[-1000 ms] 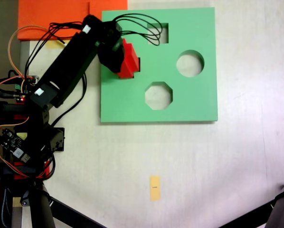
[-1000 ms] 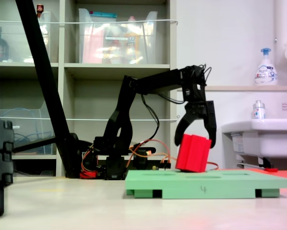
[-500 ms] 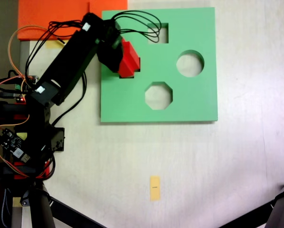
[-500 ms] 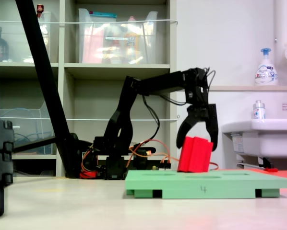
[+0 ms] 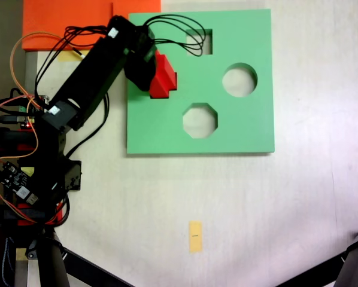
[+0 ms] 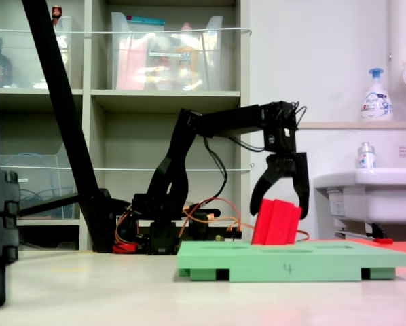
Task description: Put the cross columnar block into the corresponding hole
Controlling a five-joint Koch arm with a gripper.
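The red cross columnar block point(image 5: 166, 76) stands tilted on the left part of the green foam board point(image 5: 239, 128). Its lower end sits partway in its hole in the board. My gripper point(image 6: 279, 205) comes down from above, and its black jaws straddle the upper part of the block point(image 6: 276, 223), one on each side, holding it. Seen from above, the gripper point(image 5: 156, 73) and the block cover the spot beneath them. The corresponding hole is hidden there.
The board has a square cutout point(image 5: 202, 42), a round one point(image 5: 239, 79) and an octagonal one point(image 5: 199, 119). An orange sheet point(image 5: 71, 21) lies at the top left. The arm's base and wiring point(image 5: 35, 173) are on the left. A yellow tag point(image 5: 195, 236) lies below.
The gripper and the red block have come down a little and shifted slightly. The block now stands straighter and lower against the board than a second ago.
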